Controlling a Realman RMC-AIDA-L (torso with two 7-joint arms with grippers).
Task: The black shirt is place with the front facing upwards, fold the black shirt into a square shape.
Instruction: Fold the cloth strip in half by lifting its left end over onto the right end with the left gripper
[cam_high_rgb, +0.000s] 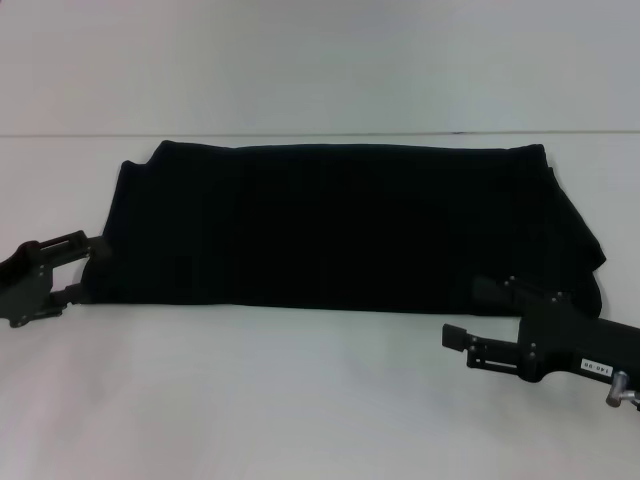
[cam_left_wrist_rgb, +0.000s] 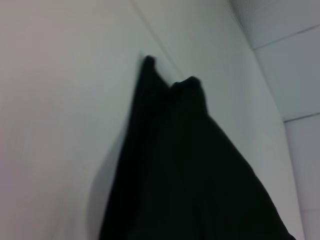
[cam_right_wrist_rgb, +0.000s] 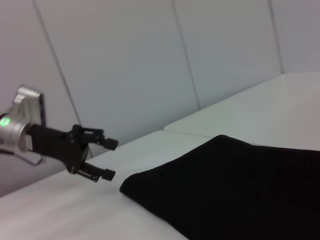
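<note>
**Shirt folded to a wide band; both grippers off the cloth**

You see the shirt (cam_high_rgb: 340, 225) lying flat on the white table (cam_high_rgb: 300, 400) as a wide, low band. Its far edge runs close to the seam between two parts of the table top. Its near edge is straight. No lettering and no neck label show on the upper face in any view. At the shirt's right end the cloth bulges outward in a rounded fold. Its left end slopes outward toward the near corner.

Left gripper (cam_high_rgb: 82, 265): you find it at the shirt's near-left corner. Its fingers point toward the cloth and stand parted, one above the other in the head view. The fingertips sit just beside the shirt's edge. From the head view you cannot tell whether they touch it. The right wrist view shows the same gripper (cam_right_wrist_rgb: 107, 159) from across the table. There the two fingers are spread with a clear gap, nothing lies between them, and they are a little apart from the shirt's corner (cam_right_wrist_rgb: 235, 190).

Right gripper (cam_high_rgb: 470, 320): you find it just off the shirt's near-right corner, over bare table. One finger overlaps the shirt's near edge in the head view, the other lies nearer you over the table. The two are parted, with nothing between them.

The left wrist view shows only the shirt (cam_left_wrist_rgb: 190, 170), with two small peaks of cloth at its far end, lying on the table.
</note>
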